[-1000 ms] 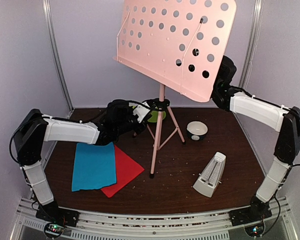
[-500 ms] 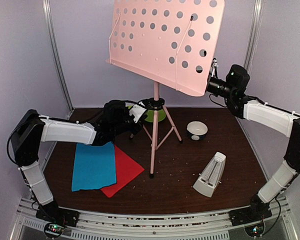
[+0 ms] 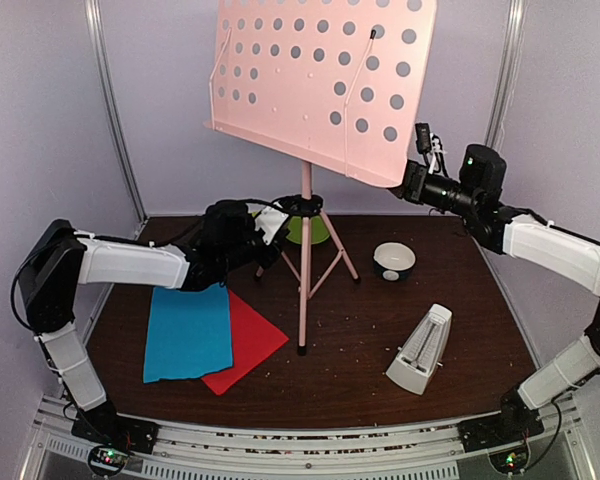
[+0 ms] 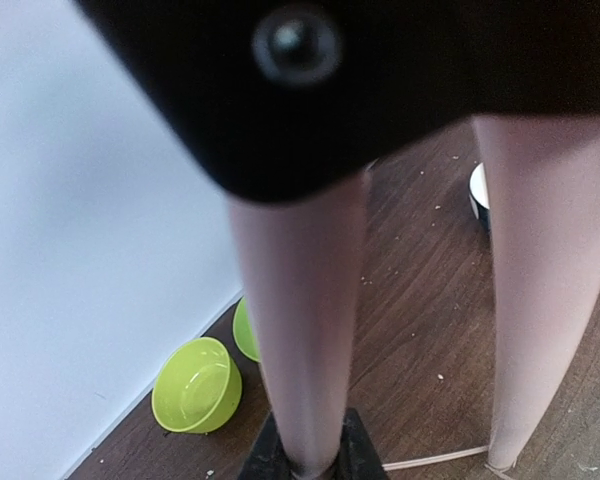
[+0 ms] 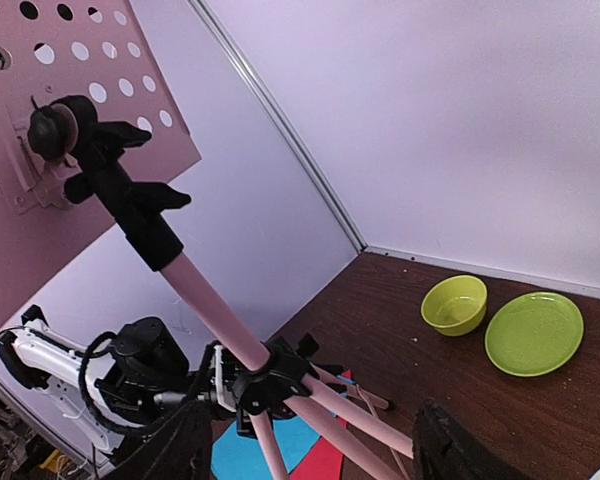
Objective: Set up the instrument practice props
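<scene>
Right jaws backed off one stand [image 3: 303,270], open, left jaws gripping its leg [image 4: 300,320], two sheets [image 3: 187,332], one metronome [image 3: 420,350]

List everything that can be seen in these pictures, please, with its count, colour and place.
music stand: 1, pale pink, standing mid-table
blue sheet: 1, blue, front left, partly over the red one
red sheet: 1, red, front left
metronome: 1, cream, front right
green bowl: 1, green, back, near the wall
green plate: 1, green, beside that bowl
white-and-dark bowl: 1, right of the stand
table: 1, dark brown
left gripper: 1, black, shut on a stand leg
right gripper: 1, black, open, raised beside the stand's desk
</scene>
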Controlling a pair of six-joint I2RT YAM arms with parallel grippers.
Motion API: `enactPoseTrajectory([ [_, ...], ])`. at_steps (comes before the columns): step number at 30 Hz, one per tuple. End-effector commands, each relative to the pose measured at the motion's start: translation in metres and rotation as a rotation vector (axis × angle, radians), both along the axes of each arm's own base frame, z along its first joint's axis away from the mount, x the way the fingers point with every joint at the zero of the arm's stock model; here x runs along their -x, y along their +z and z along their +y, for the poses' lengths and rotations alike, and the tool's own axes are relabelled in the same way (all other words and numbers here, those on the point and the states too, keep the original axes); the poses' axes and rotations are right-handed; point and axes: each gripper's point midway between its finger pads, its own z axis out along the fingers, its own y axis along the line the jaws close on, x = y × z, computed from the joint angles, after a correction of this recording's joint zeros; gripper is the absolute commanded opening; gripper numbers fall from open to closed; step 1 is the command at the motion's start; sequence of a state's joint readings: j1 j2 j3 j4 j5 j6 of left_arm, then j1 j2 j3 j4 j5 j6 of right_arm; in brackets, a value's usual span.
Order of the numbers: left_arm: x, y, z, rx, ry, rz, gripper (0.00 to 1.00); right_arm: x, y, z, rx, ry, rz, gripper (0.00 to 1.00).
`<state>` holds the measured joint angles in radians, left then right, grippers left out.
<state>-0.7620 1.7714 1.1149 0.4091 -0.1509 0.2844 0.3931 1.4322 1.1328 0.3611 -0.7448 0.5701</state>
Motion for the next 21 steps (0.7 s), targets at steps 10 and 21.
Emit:
enactPoseTrajectory([
  [10,0.026,0.018,0.006,0.04,-0.136,0.1,0.56,0.036,-0.081,0.015,0.189,-0.117,0.133,0.69],
  [21,0.02,0.01,0.039,0.091,-0.278,0.217,0.75,0.063,-0.118,0.062,0.22,-0.086,0.202,0.7],
])
